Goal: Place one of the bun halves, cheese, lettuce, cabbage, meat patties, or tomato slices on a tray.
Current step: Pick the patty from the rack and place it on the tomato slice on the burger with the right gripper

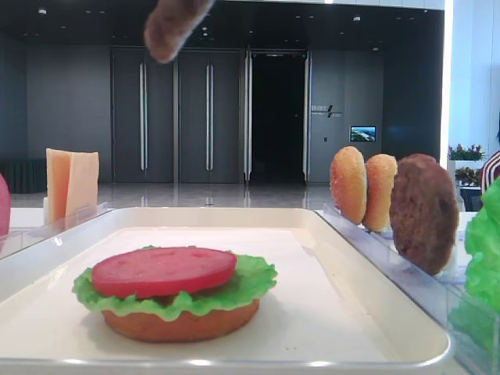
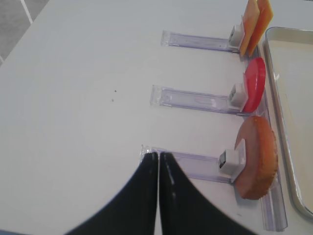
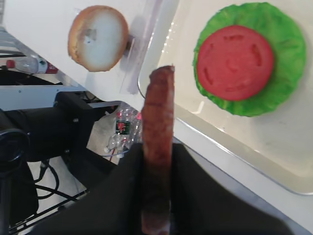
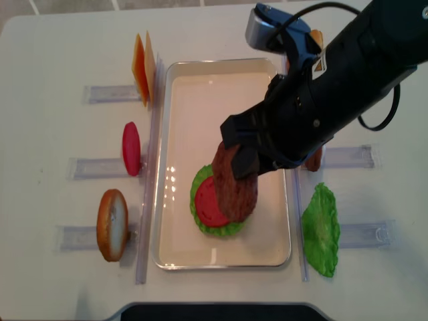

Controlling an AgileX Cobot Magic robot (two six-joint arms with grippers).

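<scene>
The right gripper (image 4: pixel 246 159) clenched a patty (image 4: pixel 235 182) edge-on above the tomato (image 4: pixel 208 200); dropped tilted, it could roll off the stack.

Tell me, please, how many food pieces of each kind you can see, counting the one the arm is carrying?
Bun halves: 4
Meat patties: 2
Tomato slices: 2
Lettuce leaves: 2
Cheese slices: 2
Total: 12
</scene>
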